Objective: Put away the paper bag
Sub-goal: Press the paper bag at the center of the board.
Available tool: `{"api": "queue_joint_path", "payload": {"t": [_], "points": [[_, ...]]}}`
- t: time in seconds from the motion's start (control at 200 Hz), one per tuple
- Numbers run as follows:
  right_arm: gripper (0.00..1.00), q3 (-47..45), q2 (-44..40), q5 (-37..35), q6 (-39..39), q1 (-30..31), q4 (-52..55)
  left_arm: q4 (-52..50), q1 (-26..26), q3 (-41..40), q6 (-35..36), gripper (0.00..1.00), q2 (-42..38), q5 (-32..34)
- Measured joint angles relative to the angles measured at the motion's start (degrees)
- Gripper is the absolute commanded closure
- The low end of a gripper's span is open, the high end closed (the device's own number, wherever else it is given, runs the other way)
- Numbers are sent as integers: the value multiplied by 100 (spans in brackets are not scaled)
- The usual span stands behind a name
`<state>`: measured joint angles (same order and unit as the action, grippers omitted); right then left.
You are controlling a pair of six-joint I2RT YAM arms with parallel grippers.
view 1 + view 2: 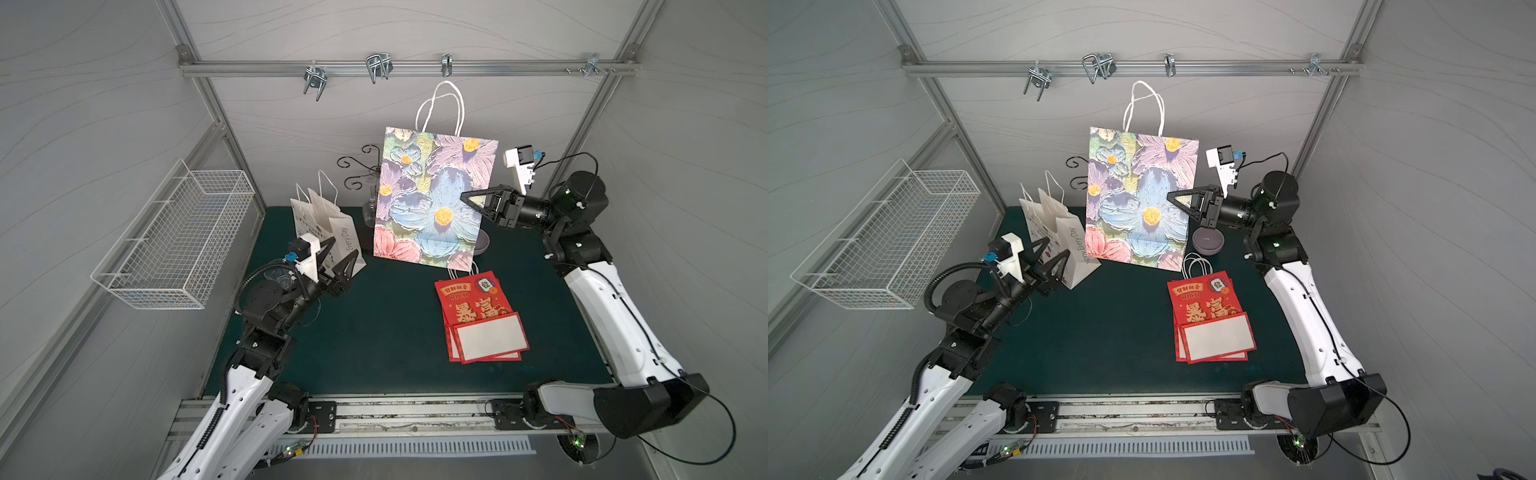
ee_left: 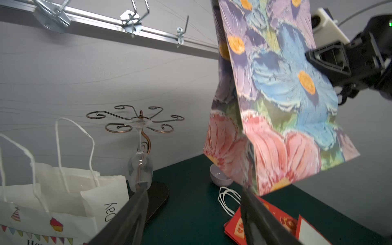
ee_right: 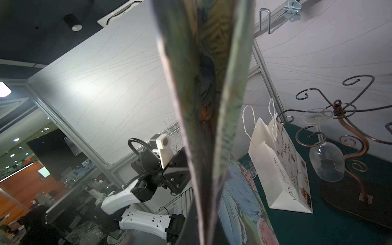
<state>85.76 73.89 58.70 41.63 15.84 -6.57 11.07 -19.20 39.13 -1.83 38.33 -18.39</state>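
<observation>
The red bag carried "RICH" above large gold Chinese characters. The white bag read "Every Day" on its side.

Purple bowl near tabletop's far edge mostly hidden behind floral paper bag, wine glass half hidden, white bag small print illegible

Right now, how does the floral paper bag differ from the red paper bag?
Pose: the floral paper bag is upright in the air, pinched at its side edge by the right gripper; the red paper bag lies flat on the table, untouched. Size: the floral paper bag looks clearly larger than the red paper bag. Print: painted flowers on one, gold characters and "RICH" on red on the other. Both have white cord handles.
</observation>
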Motion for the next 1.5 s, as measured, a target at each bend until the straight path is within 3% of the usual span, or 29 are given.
{"api": "queue_joint_path", "payload": {"t": [0.205, 0.45, 0.63, 0.775, 0.915, 0.97, 1.086, 1.266, 1.501], "points": [[100, 442, 46, 44, 859, 0, 262, -129, -4, 35, 581, 27, 140, -874], [100, 726, 221, 149, 1635, 129, 514, 448, -111, 699, 918, 30, 623, -1283], [100, 737, 240, 90, 1845, 205, 730, 715, -348, 1034, 1095, 42, 748, -1646], [100, 813, 271, 46, 1991, 216, 859, 741, -461, 1104, 1165, 60, 717, -1880], [100, 859, 321, 48, 2079, 221, 883, 721, -535, 1156, 1211, 70, 697, -2024], [100, 859, 332, 50, 2096, 221, 898, 717, -564, 1196, 1233, 69, 697, -2074], [100, 859, 372, 76, 2065, 221, 968, 660, -603, 1331, 1233, 57, 713, -2256], [100, 859, 474, 160, 1895, 238, 1198, 527, -649, 1561, 1176, 66, 767, -2608], [100, 815, 518, 219, 1606, 245, 1403, 341, -721, 1700, 1150, 67, 898, -2785]]}}
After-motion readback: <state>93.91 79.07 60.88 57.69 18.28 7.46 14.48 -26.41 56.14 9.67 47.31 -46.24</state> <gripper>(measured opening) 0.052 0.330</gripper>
